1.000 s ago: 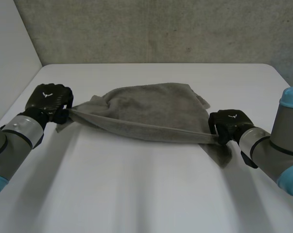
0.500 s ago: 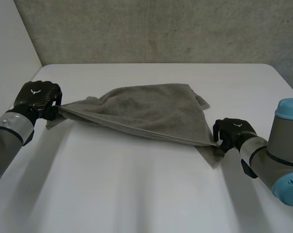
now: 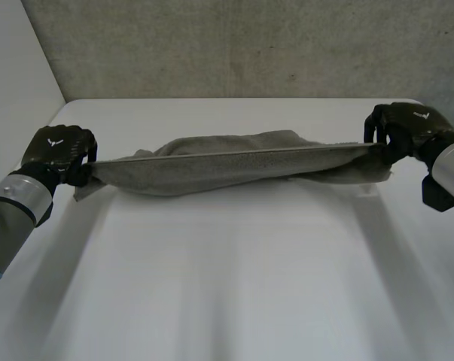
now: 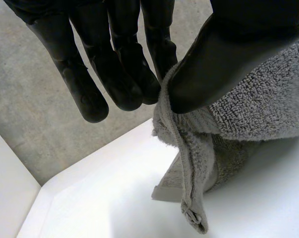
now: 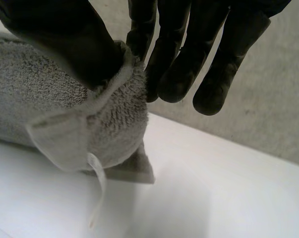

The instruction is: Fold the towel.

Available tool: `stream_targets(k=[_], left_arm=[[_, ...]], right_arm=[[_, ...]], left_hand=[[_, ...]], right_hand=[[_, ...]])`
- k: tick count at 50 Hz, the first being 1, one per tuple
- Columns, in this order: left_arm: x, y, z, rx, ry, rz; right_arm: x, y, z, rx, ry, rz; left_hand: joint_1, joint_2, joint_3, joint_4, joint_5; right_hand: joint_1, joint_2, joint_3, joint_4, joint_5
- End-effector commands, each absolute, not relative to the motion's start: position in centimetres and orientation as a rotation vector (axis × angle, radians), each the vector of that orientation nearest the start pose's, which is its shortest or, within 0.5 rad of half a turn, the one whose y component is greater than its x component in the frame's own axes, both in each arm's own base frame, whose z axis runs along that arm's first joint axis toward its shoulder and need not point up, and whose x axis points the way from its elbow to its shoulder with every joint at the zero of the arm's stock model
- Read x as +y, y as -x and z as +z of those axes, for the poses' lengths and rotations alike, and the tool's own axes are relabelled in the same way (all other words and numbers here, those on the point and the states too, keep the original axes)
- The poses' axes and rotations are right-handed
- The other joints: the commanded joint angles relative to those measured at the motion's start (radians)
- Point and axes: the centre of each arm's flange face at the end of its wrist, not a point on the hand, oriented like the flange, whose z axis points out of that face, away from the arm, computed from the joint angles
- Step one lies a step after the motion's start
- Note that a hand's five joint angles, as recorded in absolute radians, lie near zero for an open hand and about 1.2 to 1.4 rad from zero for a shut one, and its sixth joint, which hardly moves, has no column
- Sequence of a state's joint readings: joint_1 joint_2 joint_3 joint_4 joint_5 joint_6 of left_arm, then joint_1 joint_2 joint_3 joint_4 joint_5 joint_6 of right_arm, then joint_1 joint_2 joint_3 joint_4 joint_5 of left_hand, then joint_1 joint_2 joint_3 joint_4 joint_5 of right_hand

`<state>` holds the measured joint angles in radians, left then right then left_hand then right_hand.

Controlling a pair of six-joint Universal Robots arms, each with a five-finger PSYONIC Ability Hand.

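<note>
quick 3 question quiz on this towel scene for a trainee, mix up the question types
1. True or false: the towel lies flat and fully spread on the table.
2. Where does the left hand hold the towel? A) at its middle B) at one end C) it does not touch it
3. Short answer: what is the right hand doing?

Key:
1. False: it is bunched and stretched between the two hands.
2. B
3. It is shut on the towel's other end, pinching it.
</note>
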<state>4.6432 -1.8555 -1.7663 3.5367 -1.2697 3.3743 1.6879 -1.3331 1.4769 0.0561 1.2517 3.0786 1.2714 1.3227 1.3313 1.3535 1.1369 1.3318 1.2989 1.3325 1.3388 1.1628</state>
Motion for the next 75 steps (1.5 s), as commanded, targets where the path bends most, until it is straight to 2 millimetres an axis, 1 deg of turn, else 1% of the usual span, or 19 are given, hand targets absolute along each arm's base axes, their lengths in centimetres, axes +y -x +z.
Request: stream_targets(k=[1,2,6,15,20,27,30,32,35,40,60,62,63,64,66,71,73,74,75], left_arm=[[-32.3,18.5,19.2,2.309,-0.703,-2.195],[-32.3,18.5,19.0,2.314,-0.705,-2.191],[-32.2,18.6,18.7,2.326,-0.707,-2.181],[-32.0,18.6,18.2,2.338,-0.722,-2.163],[-32.2,18.6,17.0,2.376,-0.728,-2.12],[-32.6,18.8,14.5,2.449,-0.735,-2.047],[-32.8,18.8,14.3,2.454,-0.733,-2.041],[-32.9,18.9,14.0,2.454,-0.742,-2.031],[-32.9,18.9,13.9,2.434,-0.768,-2.021],[-32.9,18.9,13.9,2.396,-0.813,-2.004],[-33.3,19.6,12.3,2.405,-0.84,-2.004],[-33.4,19.9,12.1,2.417,-0.844,-2.004],[-33.4,19.9,12.1,2.417,-0.844,-2.004],[-33.4,20.0,12.2,2.415,-0.846,-2.009],[-33.5,20.0,12.4,2.413,-0.841,-2.017],[-33.4,19.9,14.4,2.389,-0.805,-2.083],[-33.3,19.5,17.3,2.323,-0.758,-2.172],[-33.3,19.5,17.3,2.323,-0.758,-2.173],[-33.1,19.4,19.4,2.264,-0.74,-2.242]], right_arm=[[-30.4,-20.0,23.3,2.265,0.832,-1.81],[-30.3,-19.8,22.6,2.299,0.947,-1.834],[-30.4,-19.4,21.7,2.383,1.075,-1.873],[-30.4,-19.7,21.8,2.4,0.969,-1.883],[-30.5,-19.7,21.8,2.376,0.903,-1.853],[-30.7,-19.9,20.1,2.397,0.836,-1.757],[-30.7,-20.0,19.0,2.419,0.831,-1.708],[-30.7,-20.1,18.2,2.433,0.841,-1.672],[-30.7,-20.2,17.9,2.436,0.842,-1.66],[-30.7,-20.2,18.0,2.434,0.842,-1.664],[-30.7,-20.1,18.2,2.436,0.832,-1.669],[-30.7,-20.1,18.3,2.435,0.832,-1.674],[-30.7,-20.1,18.3,2.435,0.832,-1.674],[-30.6,-20.2,18.3,2.434,0.835,-1.673],[-30.6,-20.1,18.3,2.436,0.834,-1.674],[-30.4,-20.1,19.7,2.418,0.829,-1.706],[-30.1,-19.9,22.4,2.383,0.806,-1.762],[-30.0,-19.9,22.4,2.383,0.806,-1.762],[-29.8,-19.9,24.2,2.351,0.803,-1.805]], left_hand=[[0.125,0.074,0.065,0.043,0.085],[0.125,0.074,0.065,0.043,0.085],[0.125,0.074,0.065,0.043,0.085],[0.125,0.074,0.065,0.043,0.085],[0.125,0.074,0.065,0.043,0.085],[-0.068,-0.119,-0.128,-0.15,-0.108],[-0.124,-0.176,-0.184,-0.206,-0.164],[-0.276,-0.327,-0.336,-0.358,-0.316],[-0.403,-0.454,-0.463,-0.485,-0.443],[-0.453,-0.504,-0.513,-0.535,-0.493],[-0.433,-0.484,-0.492,-0.515,-0.473],[-0.199,-0.251,-0.259,-0.282,-0.24],[-0.198,-0.249,-0.258,-0.28,-0.238],[0.02,-0.031,-0.04,-0.062,-0.02],[0.124,0.073,0.064,0.042,0.084],[0.125,0.074,0.065,0.043,0.085],[0.125,0.074,0.065,0.043,0.085],[0.125,0.074,0.065,0.043,0.085],[0.125,0.074,0.065,0.043,0.085]], right_hand=[[0.064,0.097,0.064,0.057,0.059],[0.064,0.097,0.064,0.057,0.059],[0.064,0.097,0.064,0.057,0.059],[0.064,0.097,0.064,0.057,0.059],[0.064,0.097,0.064,0.057,0.059],[0.064,0.097,0.064,0.057,0.059],[0.064,0.097,0.064,0.057,0.059],[0.064,0.097,0.064,0.057,0.059],[0.064,0.097,0.064,0.057,0.059],[0.064,0.097,0.064,0.057,0.059],[0.064,0.097,0.064,0.057,0.059],[0.064,0.097,0.064,0.057,0.059],[0.064,0.097,0.064,0.057,0.059],[0.064,0.097,0.064,0.057,0.059],[0.064,0.097,0.064,0.057,0.059],[0.064,0.097,0.064,0.057,0.059],[0.064,0.097,0.064,0.057,0.059],[0.064,0.097,0.064,0.057,0.059],[0.064,0.097,0.064,0.057,0.059]])
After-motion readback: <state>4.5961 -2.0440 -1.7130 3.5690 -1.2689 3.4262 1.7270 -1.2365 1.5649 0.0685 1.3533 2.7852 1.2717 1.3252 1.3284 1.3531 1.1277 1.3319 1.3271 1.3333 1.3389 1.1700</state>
